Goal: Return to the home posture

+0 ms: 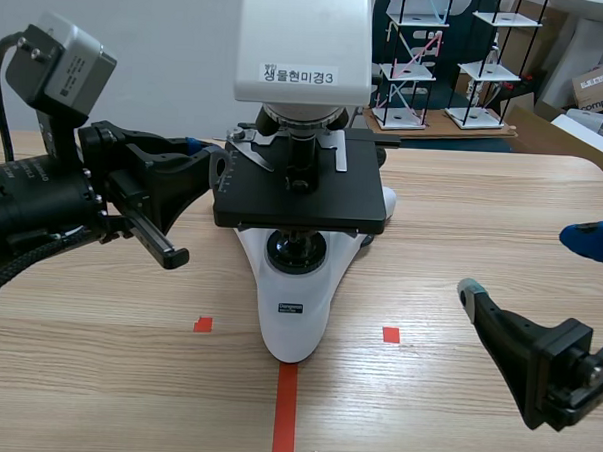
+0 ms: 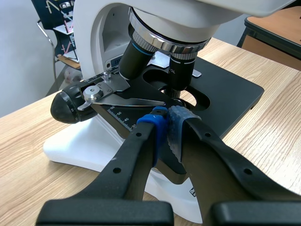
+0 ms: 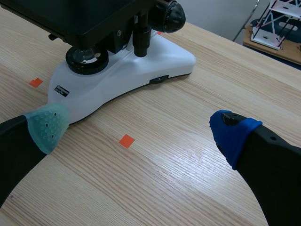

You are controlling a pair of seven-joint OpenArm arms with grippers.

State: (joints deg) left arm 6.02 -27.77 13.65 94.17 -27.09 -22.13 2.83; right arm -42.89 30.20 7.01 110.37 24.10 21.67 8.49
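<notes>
Landmark: a white microscope (image 1: pixel 296 236) stands upright on the wooden tabletop (image 1: pixel 463 193). Its black stage (image 1: pixel 301 196) is level and its base points toward the robot. A label with printed characters is on its head.

Left end effector (image 2: pixel 167 123): fingers closed, the blue pad and the grey-green pad pressed together at the tips. Nothing is seen held between them. The tips are at the left edge of the microscope stage, just beside the graduated scale and the metal slide clip (image 2: pixel 127 96), and below the objective lenses (image 2: pixel 150 52). I cannot tell whether the pads touch the stage. The left arm comes in level at stage height, on the microscope's left.

Right end effector (image 3: pixel 138 128): fingers spread wide, holding nothing. It sits to the right of the microscope base and nearer the robot, clear of it, above bare tabletop. In the right wrist view, the grey-green pad (image 3: pixel 47 125) is nearer the base than the blue pad (image 3: pixel 230 132) and does not touch it. An orange square mark lies on the wood between the two.

Behind the microscope and well apart from it, several rack models (image 1: pixel 409 61) stand on a further table, with a cardboard box (image 1: pixel 600 84) beside them.
</notes>
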